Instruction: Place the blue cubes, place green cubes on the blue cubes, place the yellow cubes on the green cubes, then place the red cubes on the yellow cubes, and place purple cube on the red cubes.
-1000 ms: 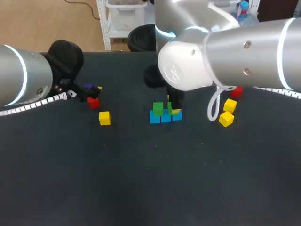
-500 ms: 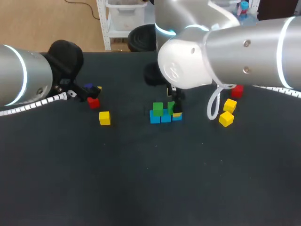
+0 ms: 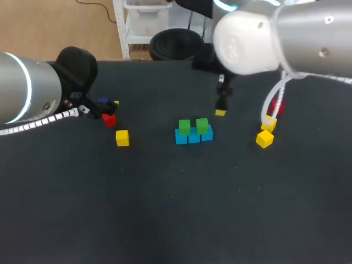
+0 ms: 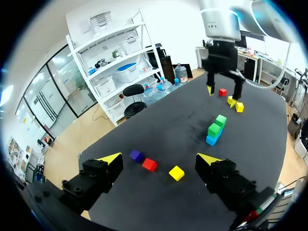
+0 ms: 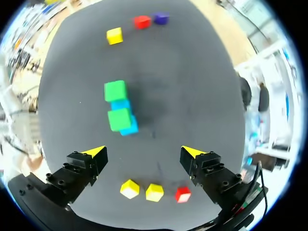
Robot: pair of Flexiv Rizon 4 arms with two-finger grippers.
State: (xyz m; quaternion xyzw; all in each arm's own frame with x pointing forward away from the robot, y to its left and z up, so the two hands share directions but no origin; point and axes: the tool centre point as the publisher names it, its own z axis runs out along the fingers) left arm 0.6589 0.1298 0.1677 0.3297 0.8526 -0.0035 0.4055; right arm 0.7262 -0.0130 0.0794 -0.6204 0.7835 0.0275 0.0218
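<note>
The blue cubes [image 3: 193,137] are in a row at the middle of the head view, with two green cubes [image 3: 202,126] sitting on top. The right gripper [image 5: 143,153] hangs a bit to the upper right of the stack, jaws spread wide and nothing in them. The left gripper [image 4: 159,159] is over at the left side, also spread and empty, close to the purple cube [image 3: 103,102], a red cube [image 3: 109,120] and a lone yellow cube [image 3: 122,137].

The yellow layer looks like it's next. My worry is that the two yellow cubes [image 3: 265,139] at the right sit just beside each other, so a finger coming down could shove the neighbour. The arm's white cable [image 3: 269,104] dangles right over them too and might drag one. And the greens are small perches, so a slightly off drop could knock them off the blues.
</note>
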